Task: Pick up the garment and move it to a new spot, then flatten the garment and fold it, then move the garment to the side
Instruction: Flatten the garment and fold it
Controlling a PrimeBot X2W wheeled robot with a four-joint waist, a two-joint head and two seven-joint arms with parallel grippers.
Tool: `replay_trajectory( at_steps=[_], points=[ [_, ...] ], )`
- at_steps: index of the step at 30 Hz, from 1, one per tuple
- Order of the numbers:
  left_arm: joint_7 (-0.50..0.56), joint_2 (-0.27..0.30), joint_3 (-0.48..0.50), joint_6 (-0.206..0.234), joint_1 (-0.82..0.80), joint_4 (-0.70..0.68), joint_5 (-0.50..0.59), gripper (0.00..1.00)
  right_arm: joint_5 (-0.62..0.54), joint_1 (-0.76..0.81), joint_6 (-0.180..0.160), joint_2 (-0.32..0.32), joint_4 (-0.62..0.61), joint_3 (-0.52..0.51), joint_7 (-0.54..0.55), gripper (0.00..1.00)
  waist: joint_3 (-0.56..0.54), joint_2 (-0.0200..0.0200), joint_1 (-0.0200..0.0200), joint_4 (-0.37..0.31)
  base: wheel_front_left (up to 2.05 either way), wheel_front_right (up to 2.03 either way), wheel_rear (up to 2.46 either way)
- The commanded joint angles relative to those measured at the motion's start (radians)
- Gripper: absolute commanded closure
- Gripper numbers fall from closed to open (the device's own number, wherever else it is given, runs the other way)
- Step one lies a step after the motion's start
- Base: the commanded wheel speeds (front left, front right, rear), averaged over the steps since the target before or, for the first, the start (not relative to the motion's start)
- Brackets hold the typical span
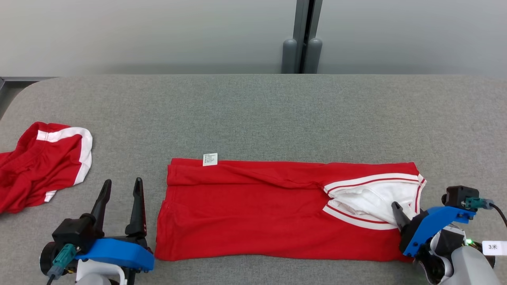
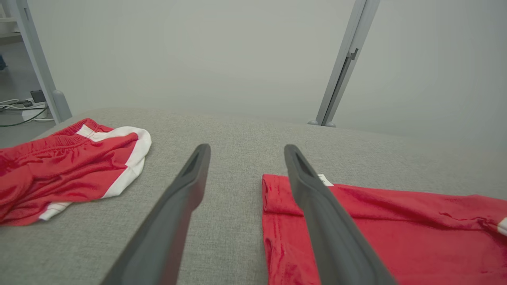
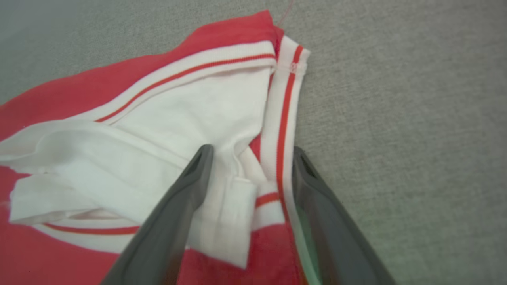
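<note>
The red garment (image 1: 277, 209) is lying folded into a long flat rectangle on the grey desk (image 1: 277, 111). The left claw (image 1: 122, 181) sits just off the garment's left short edge, fingers spread wide and holding nothing. The right claw (image 3: 251, 149) is at the garment's opposite end, also wide open and not gripping anything. Its two fingers straddle the striped trim (image 3: 283, 118) there, one over the white inner fabric and the other just past the garment's edge.

The head view gives you the garment's full outline, plus a small white label (image 1: 210, 159) at its far left corner. The right wrist view gets the close-up instead: a ribbed white band with a thin red stripe, and soft white layers bunched and folded over each other. The left wrist view catches a second red piece with white trim (image 2: 71, 166), crumpled up, well apart from the garment on its left side. The desk surface looks like woven, felt-ish cloth.
</note>
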Motion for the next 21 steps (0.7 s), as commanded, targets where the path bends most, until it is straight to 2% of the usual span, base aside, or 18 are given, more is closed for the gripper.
replay_trajectory(
  at_steps=[1, 2, 3, 4, 8, 13, 17, 21],
  points=[
    [-0.004, 0.0, 0.01, -0.003, -0.018, 0.0, 0.007, 0.0, 0.007, -0.012, 0.0, 0.005, 0.034, 0.019, 0.014, 0.0, 0.004, -0.0001, 0.0, 0.001, 0.0, 0.0, 0.0],
    [-0.004, -0.001, 0.015, -0.005, -0.022, 0.0, 0.01, 0.0, 0.013, -0.021, 0.001, 0.008, 0.05, 0.03, 0.017, 0.56, 0.007, -0.0001, 0.0, 0.001, 0.0, 0.0, 0.0],
    [-0.004, -0.002, 0.019, -0.009, -0.025, 0.001, 0.011, 0.0, 0.012, -0.028, 0.002, 0.01, 0.061, 0.041, 0.014, 0.87, 0.01, -0.0001, 0.0, 0.001, 0.0, 0.0, 0.0],
    [-0.004, -0.003, 0.024, -0.01, -0.029, 0.003, 0.013, 0.0, 0.01, -0.036, 0.002, 0.012, 0.072, 0.052, 0.013, 1.0, 0.012, -0.0001, 0.0, 0.001, 0.0, 0.0, 0.0],
    [-0.004, -0.005, 0.036, -0.018, -0.035, 0.011, 0.024, 0.0, -0.018, -0.061, 0.0, 0.005, 0.072, 0.034, -0.027, 1.0, 0.016, -0.0001, 0.0, 0.0, 0.0, 0.0, 0.0],
    [-0.004, -0.012, 0.049, -0.021, -0.019, 0.005, 0.039, 0.0, -0.107, -0.055, 0.0, -0.004, -0.025, -0.119, -0.064, 1.0, 0.01, -0.0001, 0.0, -0.005, 0.0, 0.0, 0.0],
    [-0.004, -0.012, 0.061, -0.01, -0.008, 0.005, 0.055, 0.0, -0.192, -0.032, 0.0, -0.009, -0.145, -0.226, -0.022, 1.0, 0.005, -0.0001, 0.0, -0.021, 0.0, 0.0, 0.0],
    [-0.004, -0.009, 0.067, -0.011, -0.007, 0.011, 0.061, 0.0, -0.287, -0.009, 0.0, -0.047, -0.267, -0.284, 0.055, 1.0, 0.0, -0.0001, 0.0, -0.035, 0.0, 0.0, 0.0]
  ],
)
